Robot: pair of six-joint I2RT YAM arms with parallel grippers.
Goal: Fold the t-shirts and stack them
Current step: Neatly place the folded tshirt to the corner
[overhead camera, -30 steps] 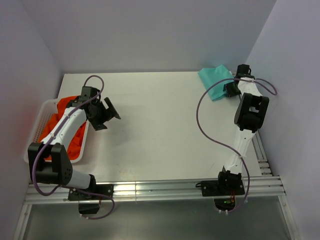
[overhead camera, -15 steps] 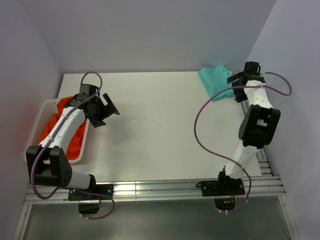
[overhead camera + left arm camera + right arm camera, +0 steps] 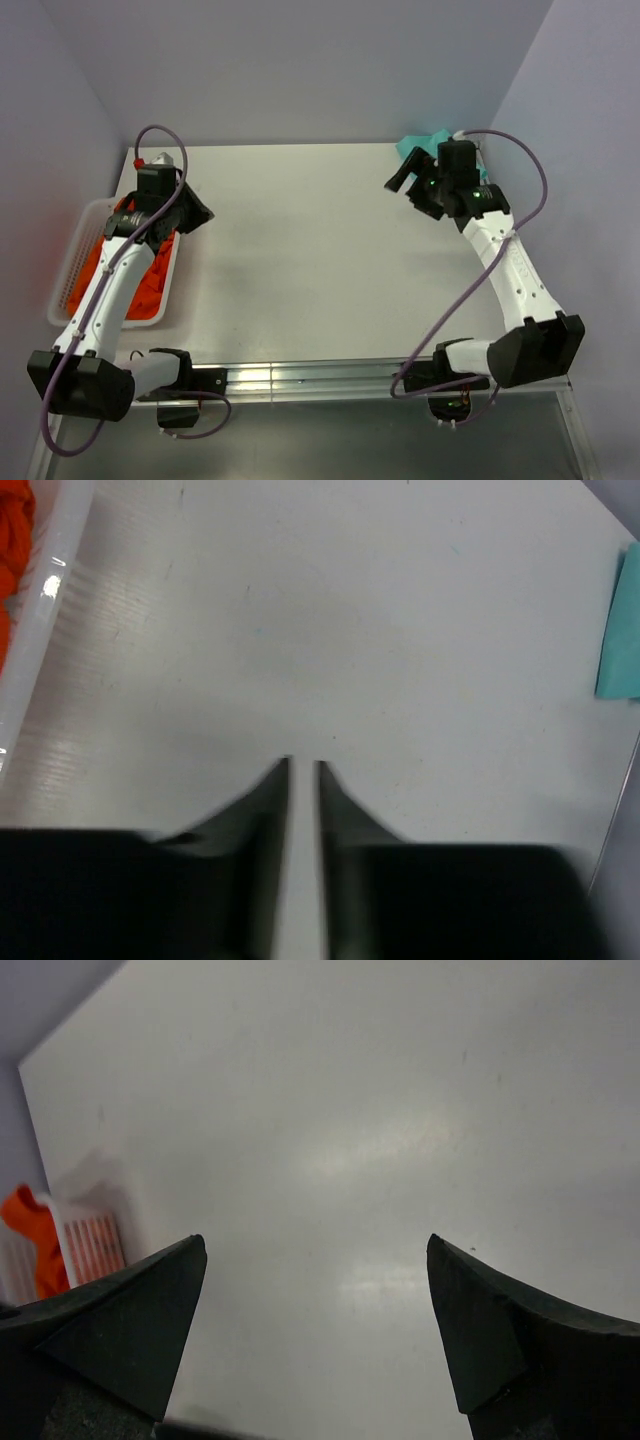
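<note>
Orange-red t-shirts (image 3: 150, 285) lie heaped in the white basket (image 3: 68, 285) at the tabletop's (image 3: 300, 260) left edge. Beside it, the left hand (image 3: 303, 768) has its fingers nearly together and grips nothing. The right hand (image 3: 315, 1242) gapes wide and empty, near the teal t-shirt (image 3: 412, 150) in the far right corner.

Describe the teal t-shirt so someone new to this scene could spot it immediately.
Look to the white table's far right corner. The teal t-shirt lies there, partly behind the right gripper. It is the only teal cloth; the orange-red t-shirts sit in the white basket at the left edge.
</note>
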